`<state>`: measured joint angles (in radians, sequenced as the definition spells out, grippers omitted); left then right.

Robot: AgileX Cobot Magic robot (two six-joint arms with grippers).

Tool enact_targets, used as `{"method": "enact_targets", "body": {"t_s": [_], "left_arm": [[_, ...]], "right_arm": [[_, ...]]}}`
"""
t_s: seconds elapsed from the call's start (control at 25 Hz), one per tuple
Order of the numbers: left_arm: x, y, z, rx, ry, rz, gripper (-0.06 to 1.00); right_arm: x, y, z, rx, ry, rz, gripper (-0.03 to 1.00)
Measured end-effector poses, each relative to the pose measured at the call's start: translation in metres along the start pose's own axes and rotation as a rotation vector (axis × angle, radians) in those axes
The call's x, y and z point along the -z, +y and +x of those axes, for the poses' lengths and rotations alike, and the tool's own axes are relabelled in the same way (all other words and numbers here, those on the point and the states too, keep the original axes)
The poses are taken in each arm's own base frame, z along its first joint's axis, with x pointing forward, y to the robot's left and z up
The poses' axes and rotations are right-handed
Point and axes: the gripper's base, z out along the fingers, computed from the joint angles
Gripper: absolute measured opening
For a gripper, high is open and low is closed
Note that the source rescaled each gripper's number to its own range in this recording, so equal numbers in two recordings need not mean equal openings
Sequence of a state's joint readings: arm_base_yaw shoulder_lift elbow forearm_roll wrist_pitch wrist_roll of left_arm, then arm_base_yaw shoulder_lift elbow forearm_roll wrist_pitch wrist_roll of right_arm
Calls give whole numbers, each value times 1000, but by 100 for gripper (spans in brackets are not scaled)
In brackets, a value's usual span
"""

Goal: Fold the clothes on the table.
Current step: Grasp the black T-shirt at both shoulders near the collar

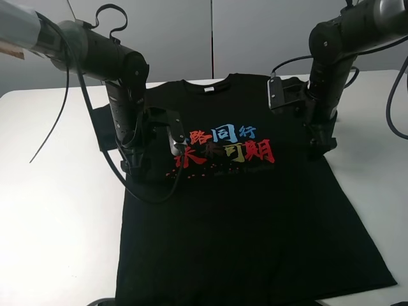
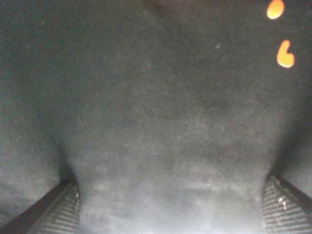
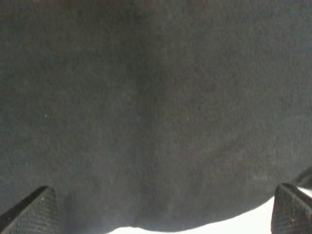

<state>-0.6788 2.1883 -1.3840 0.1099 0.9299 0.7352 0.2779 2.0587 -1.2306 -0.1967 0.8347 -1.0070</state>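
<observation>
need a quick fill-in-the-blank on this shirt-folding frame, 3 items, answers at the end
1. The T-shirt spread flat on the white table is ____ in colour.
2. It lies with its printed characters facing ____.
3. In the wrist views the jaws of the left gripper and the right gripper stand wide apart over the fabric, so both are ____.

Missing words: black; up; open.

Matt black cloth T-shirt (image 1: 242, 223) on a smooth white tabletop (image 1: 57, 210).
Its weave looks finely fuzzy; the left end effector (image 2: 170, 217) carries dark, ribbed pads (image 2: 61, 214).
</observation>
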Motion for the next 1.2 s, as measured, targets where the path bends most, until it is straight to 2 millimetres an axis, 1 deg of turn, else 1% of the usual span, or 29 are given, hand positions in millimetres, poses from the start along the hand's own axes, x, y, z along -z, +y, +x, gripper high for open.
{"method": "enact_targets", "body": {"t_s": [0.52, 0.6, 0.64, 0.72, 0.84, 0.92, 0.96, 1.04, 1.2], "left_arm": [[-2, 2, 0, 32, 10, -17, 98], [-2, 2, 0, 32, 10, -17, 96], [-2, 2, 0, 31, 11, -19, 92], [-2, 3, 0, 31, 12, -20, 76], [-2, 2, 1, 32, 23, -13, 41], [-3, 2, 1, 31, 29, -10, 28], [-3, 2, 2, 31, 31, -8, 23], [-3, 1, 2, 31, 33, -7, 19], [-3, 1, 2, 31, 33, -7, 18]], "right_arm": [[0, -1, -1, -5, -9, 9, 93], [0, -1, -1, -7, -12, 9, 93], [0, -1, -1, -7, -12, 9, 93], [0, -1, -1, -11, -15, 7, 93], [0, 0, -2, -17, -21, 3, 93], [0, 0, -2, -17, -21, 3, 93], [0, 0, -2, -17, -21, 3, 93], [0, 0, -2, -17, -22, 5, 93], [0, 0, -2, -17, -22, 4, 93]]}}
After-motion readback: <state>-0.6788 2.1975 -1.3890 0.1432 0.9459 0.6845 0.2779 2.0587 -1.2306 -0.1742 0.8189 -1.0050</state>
